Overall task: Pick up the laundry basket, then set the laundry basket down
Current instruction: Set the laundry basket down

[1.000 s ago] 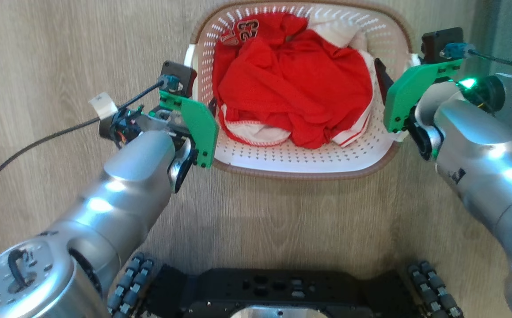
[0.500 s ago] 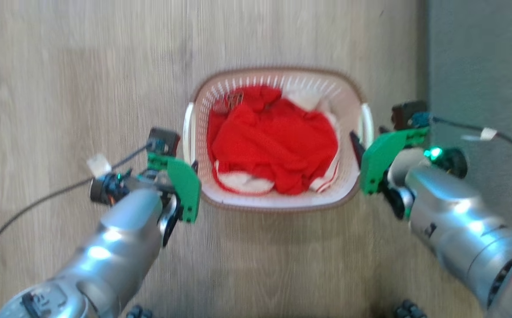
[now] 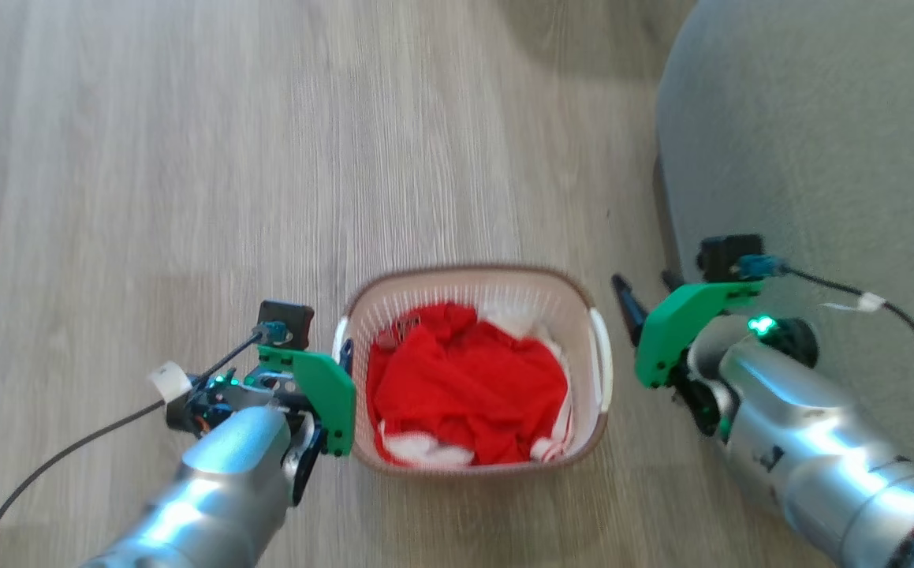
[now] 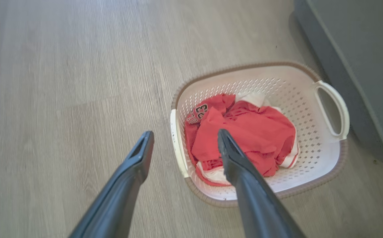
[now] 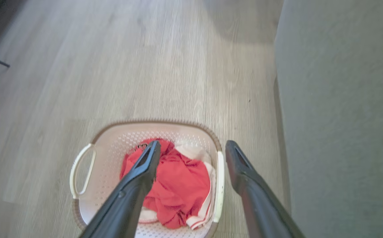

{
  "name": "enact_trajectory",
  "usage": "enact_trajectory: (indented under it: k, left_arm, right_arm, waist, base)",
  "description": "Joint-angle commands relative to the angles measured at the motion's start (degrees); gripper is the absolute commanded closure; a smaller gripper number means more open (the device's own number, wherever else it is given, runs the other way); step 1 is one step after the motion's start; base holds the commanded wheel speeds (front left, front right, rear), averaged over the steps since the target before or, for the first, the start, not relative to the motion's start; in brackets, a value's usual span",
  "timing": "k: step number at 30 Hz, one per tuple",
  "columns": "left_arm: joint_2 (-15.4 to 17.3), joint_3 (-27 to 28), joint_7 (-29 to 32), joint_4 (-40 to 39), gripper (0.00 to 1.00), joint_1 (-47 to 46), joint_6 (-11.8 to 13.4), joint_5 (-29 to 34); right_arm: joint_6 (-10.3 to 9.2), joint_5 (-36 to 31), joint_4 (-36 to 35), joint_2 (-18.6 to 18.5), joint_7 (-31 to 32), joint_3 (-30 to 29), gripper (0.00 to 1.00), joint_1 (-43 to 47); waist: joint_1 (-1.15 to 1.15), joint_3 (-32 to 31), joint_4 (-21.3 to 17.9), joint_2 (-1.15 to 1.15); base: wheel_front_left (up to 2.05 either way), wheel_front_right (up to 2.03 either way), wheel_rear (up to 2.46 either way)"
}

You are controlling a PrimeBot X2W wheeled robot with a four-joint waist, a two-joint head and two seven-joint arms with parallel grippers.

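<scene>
Cream-white, brown-rimmed perforated plastic laundry basket (image 3: 504,293) was seen on the pale wood-grain floor (image 3: 188,158), loaded with red clothing (image 3: 464,390). The left gripper (image 4: 185,134) and right gripper (image 5: 193,144) were positioned beside its side handles (image 4: 331,109), jaws spread, nothing grasped.

- Bare wooden floor (image 3: 188,158) spans the upper left and centre of the head view, giving wide passage.
- A grey upholstered block (image 3: 819,118) fills the upper right. Its edge runs down close to the right handle (image 3: 602,355) of the laundry basket (image 3: 464,272).
- The strip of floor between handle and block is narrow; the right gripper (image 3: 644,282), fingers spread, shows over it.
- Red clothing (image 3: 464,386) covers the basket bottom.
- At lower left, the left gripper (image 4: 185,135), fingers apart, and its cable (image 3: 70,454) cross the floor.
</scene>
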Motion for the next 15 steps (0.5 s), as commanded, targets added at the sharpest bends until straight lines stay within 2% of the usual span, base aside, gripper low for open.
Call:
enact_trajectory:
  k: [1,6,11,15]
  left_arm:
    - [1.46,1.81,-0.69,-1.07,0.00,-1.01,0.73,0.80]
    - [5.85,8.34,-0.72,-11.55,0.00,1.05,6.17,8.46]
    - [9.60,20.82,-0.73,-27.25,0.00,7.86,11.68,17.39]
    - [10.25,30.75,-0.73,-40.01,0.00,15.50,12.66,25.54]
  right_arm:
    - [0.40,-1.14,-1.07,-0.64,-0.91,-1.00,0.00,1.68]
    - [0.40,-11.58,-8.17,-2.48,-0.92,-14.03,0.00,5.93]
    - [0.40,-24.41,-18.96,-2.54,-0.92,-30.17,0.00,13.22]
    - [0.40,-34.07,-29.48,-0.12,-0.92,-40.96,0.00,20.46]
  waist:
    - [0.01,-4.13,-0.28,-0.01]
    - [0.01,-7.16,-0.15,-0.01]
    - [0.01,-9.28,-0.01,-0.01]
    - [0.01,-10.71,0.26,-0.01]
  base:
    - [0.00,0.00,0.00]
    - [0.00,0.00,0.00]
    - [0.00,0.00,0.00]
    - [0.00,0.00,0.00]
